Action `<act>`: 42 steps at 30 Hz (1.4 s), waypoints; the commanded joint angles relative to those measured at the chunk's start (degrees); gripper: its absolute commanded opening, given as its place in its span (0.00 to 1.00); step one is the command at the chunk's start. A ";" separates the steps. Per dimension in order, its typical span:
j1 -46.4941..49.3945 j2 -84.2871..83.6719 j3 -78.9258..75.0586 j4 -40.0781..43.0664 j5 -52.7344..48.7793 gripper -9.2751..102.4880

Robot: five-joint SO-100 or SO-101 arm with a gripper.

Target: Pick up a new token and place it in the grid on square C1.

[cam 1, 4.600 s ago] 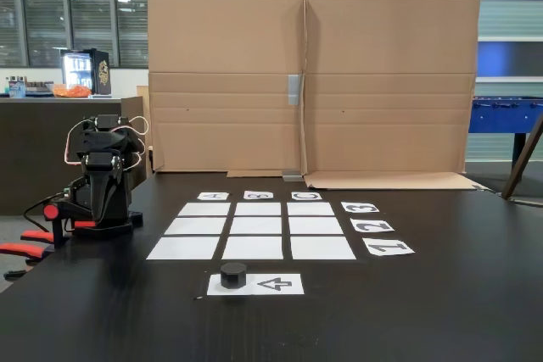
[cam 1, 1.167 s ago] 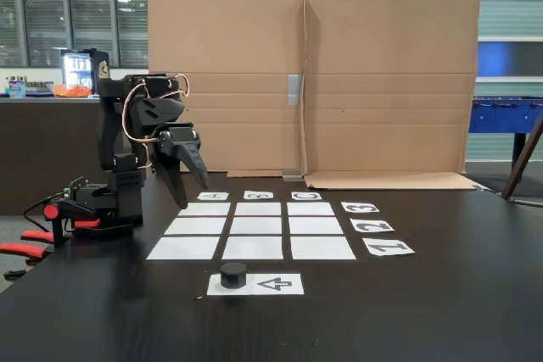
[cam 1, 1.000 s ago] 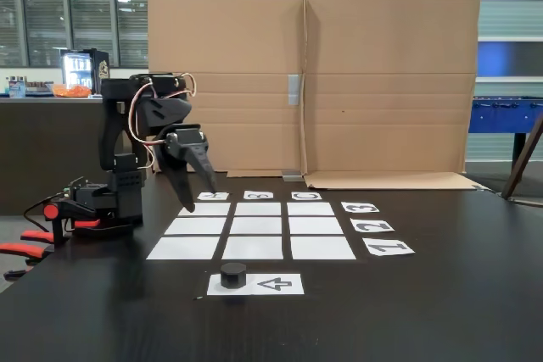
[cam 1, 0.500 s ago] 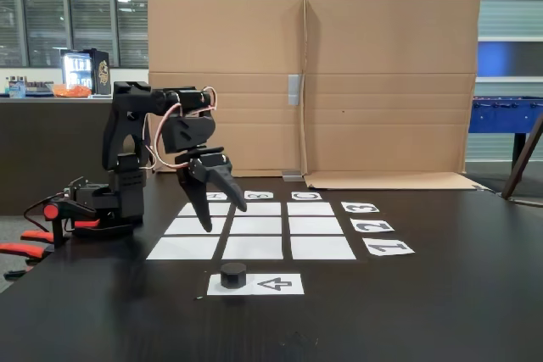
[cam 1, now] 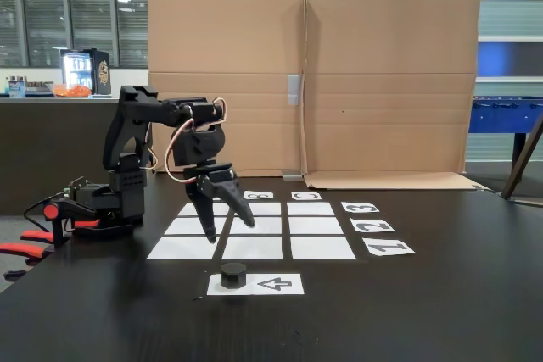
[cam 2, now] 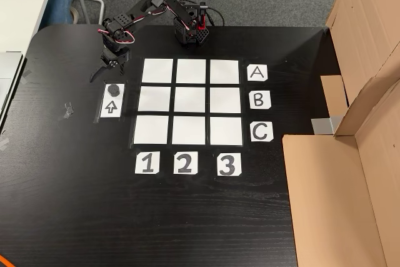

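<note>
Swung outward, fingers [cam 1: 231, 232] spread apart, grasping nothing — just behind the token [cam 1: 233, 275], bare table [cam 1: 441, 303] around.

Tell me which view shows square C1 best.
The other view: square C1 lies fully visible from above, in line with labels C and 1. The fixed view shows it foreshortened at the grid's near right corner.

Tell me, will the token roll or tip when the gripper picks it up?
The token is short, wide and stands on its flat face, so tipping seems unlikely. It looks matte and rigid, so the open gripper should probably hold it without slipping. Laid on its side, it might roll.
</note>
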 commanded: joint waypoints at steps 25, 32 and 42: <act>-1.14 -16.70 -21.88 10.28 2.11 0.64; -1.14 -20.92 -25.22 12.30 2.11 0.64; -0.79 -23.73 -27.86 13.18 2.81 0.64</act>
